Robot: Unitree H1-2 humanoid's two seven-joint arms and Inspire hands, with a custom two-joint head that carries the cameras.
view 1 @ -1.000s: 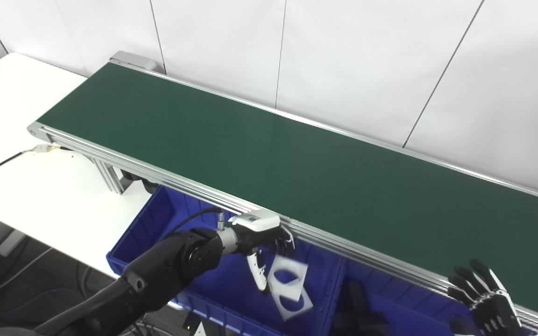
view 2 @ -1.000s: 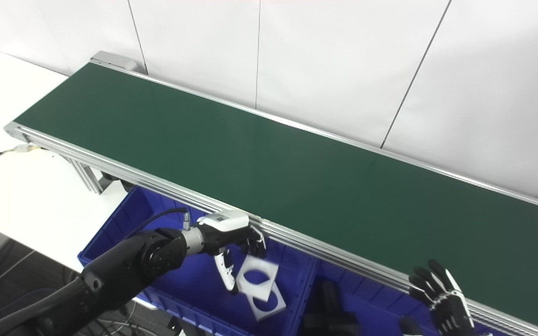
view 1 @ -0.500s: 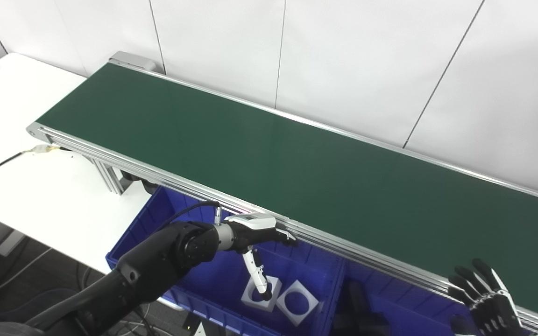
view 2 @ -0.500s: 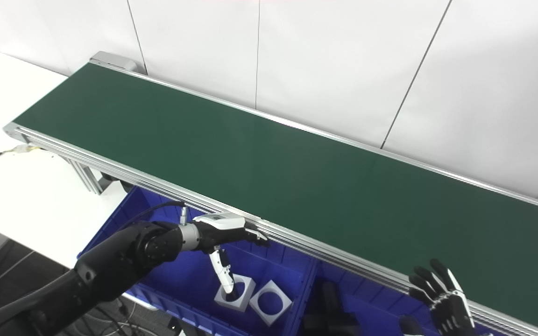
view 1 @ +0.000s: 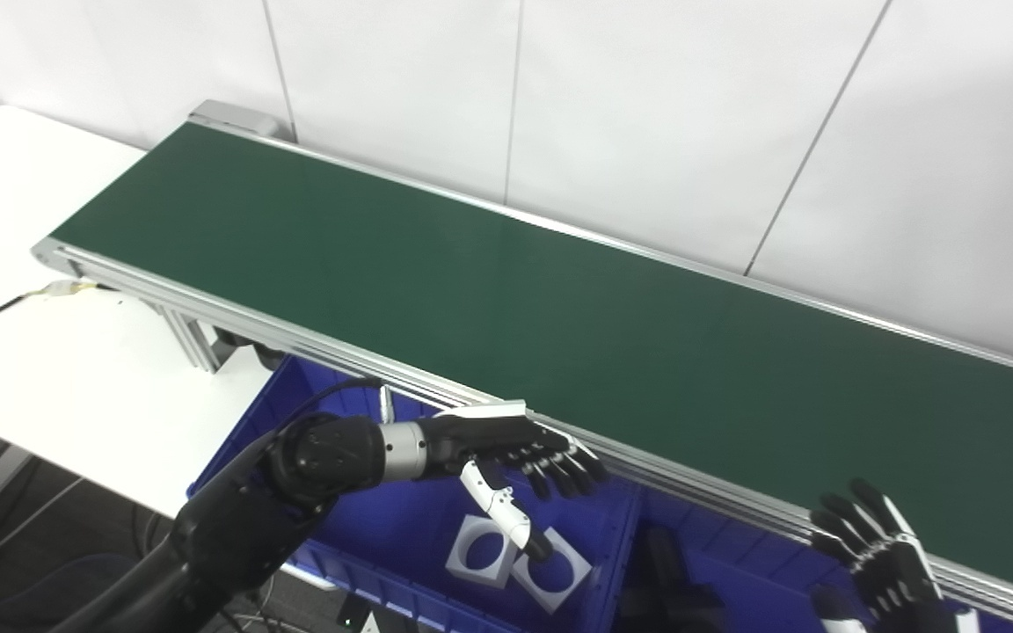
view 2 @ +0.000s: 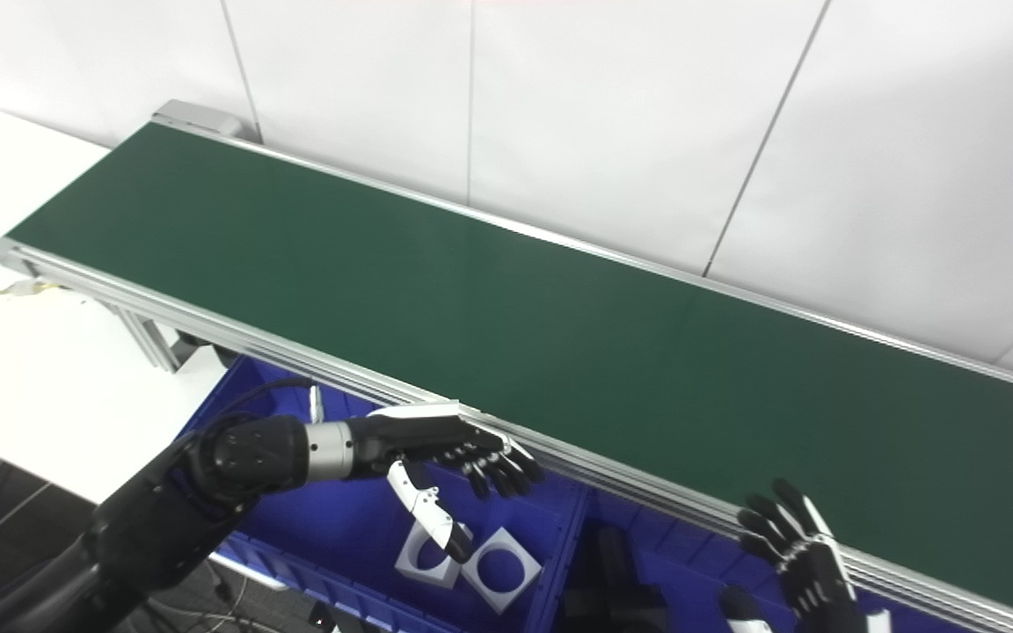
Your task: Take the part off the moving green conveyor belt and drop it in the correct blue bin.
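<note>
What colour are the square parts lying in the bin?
White square parts, against the blue bin; clearest in the right eye view.

Black arm [view 1: 234, 519], silver wrist ring, white-backed black fingers [view 1: 559, 457]

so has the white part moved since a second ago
Yes. It has dropped from under the left hand to the floor of the blue bin, and the part now lies beside another.

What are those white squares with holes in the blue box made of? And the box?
The white squares look like matte plastic or foam: flat, dull white, clean round cutouts; hard to say which. The blue bin looks like molded plastic: even bright color, slight sheen, ribbed walls.
</note>
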